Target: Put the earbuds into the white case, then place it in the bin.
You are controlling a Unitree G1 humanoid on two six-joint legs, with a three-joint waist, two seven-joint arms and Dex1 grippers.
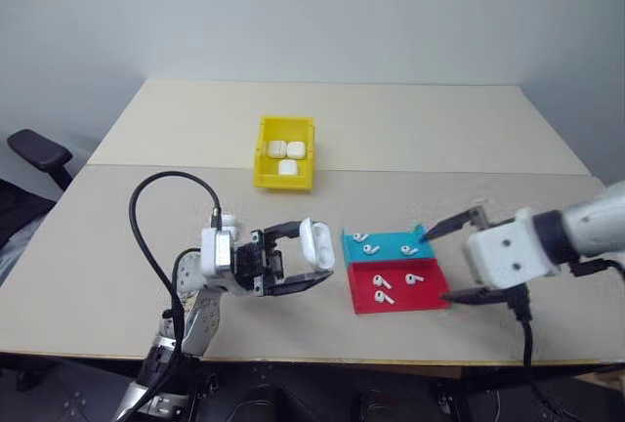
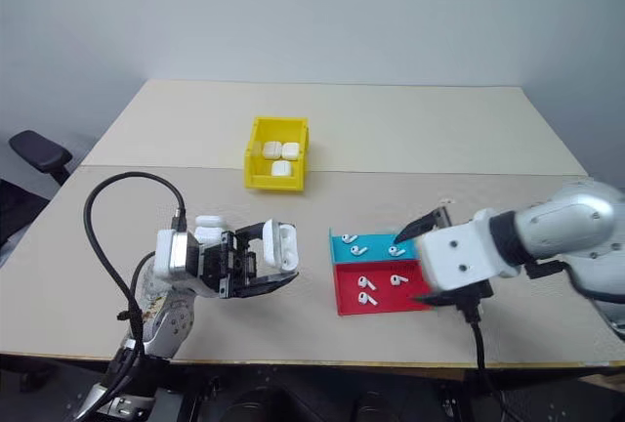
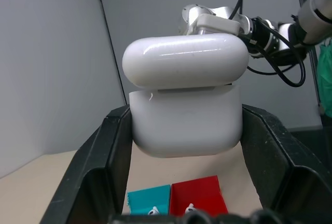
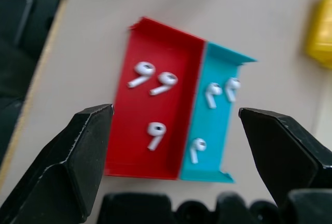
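White case (image 3: 185, 99) clamped in left tool (image 1: 305, 258) (lid ajar); right tool (image 4: 176, 146) gapes empty.

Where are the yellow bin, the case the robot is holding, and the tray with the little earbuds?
yellow bin (image 1: 266, 157): left eye view, its left wall.
white case (image 3: 187, 123): left wrist view, its lower body.
tray (image 4: 139, 154): right wrist view, bare red floor.

a beige table (image 1: 391, 129) spans the middle of the frame, a teal-and-red tray (image 1: 395, 274) lies lower right of centre, and a black chair (image 1: 37, 153) sits at the left edge.
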